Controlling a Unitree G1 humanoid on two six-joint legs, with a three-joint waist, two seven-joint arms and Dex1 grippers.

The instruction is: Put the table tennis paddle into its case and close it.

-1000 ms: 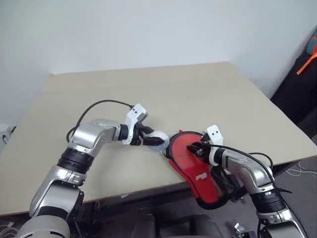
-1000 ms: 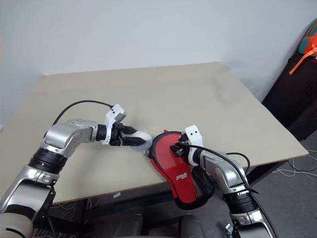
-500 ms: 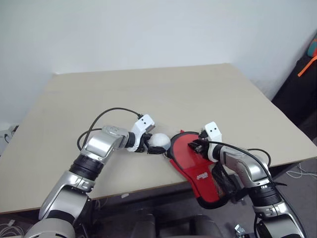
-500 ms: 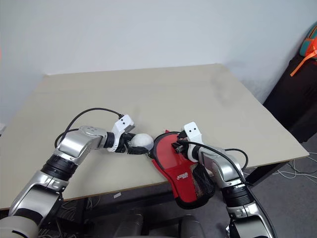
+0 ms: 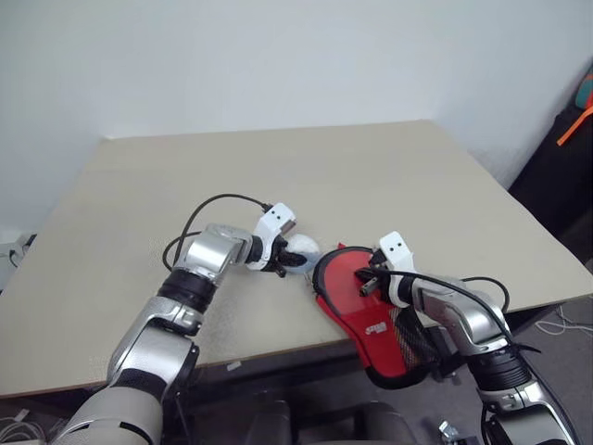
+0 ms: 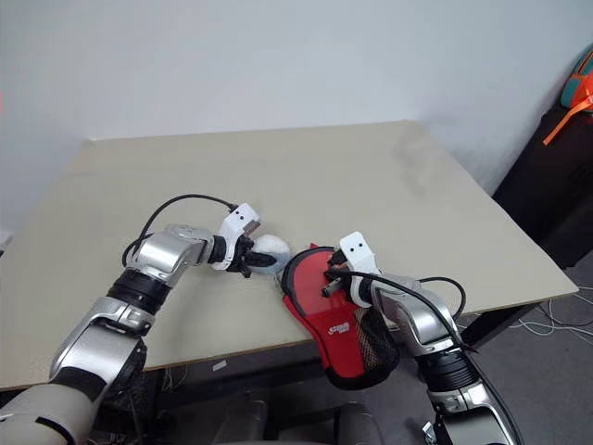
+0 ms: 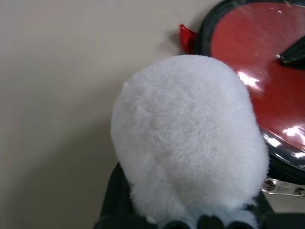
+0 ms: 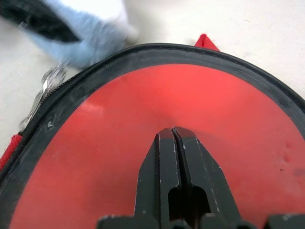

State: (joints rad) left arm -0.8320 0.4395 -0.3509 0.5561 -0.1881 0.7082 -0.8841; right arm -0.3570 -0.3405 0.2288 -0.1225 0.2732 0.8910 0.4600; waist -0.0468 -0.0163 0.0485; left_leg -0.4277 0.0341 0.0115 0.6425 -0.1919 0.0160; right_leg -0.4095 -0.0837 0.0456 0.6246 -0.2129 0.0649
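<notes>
Red case (image 5: 366,311) lies at the tabletop (image 5: 371,176) near edge, its narrow end overhanging. Right claw (image 8: 173,138), fingers pressed together, rests tip-down on the case's red face; left claw (image 6: 255,261) pinches a white fluffy ball (image 7: 190,143) just beside it.

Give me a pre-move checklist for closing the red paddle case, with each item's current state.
1. Red zip case with black edging on the beige table: ok, though its handle end overhangs the near edge.
2. Right gripper shut, pressing on the red face: ok.
3. Left gripper holds the fluffy white lump: ok.
4. White lump sits beside the case rim: ok.
5. Zip fully closed: cannot tell.
</notes>
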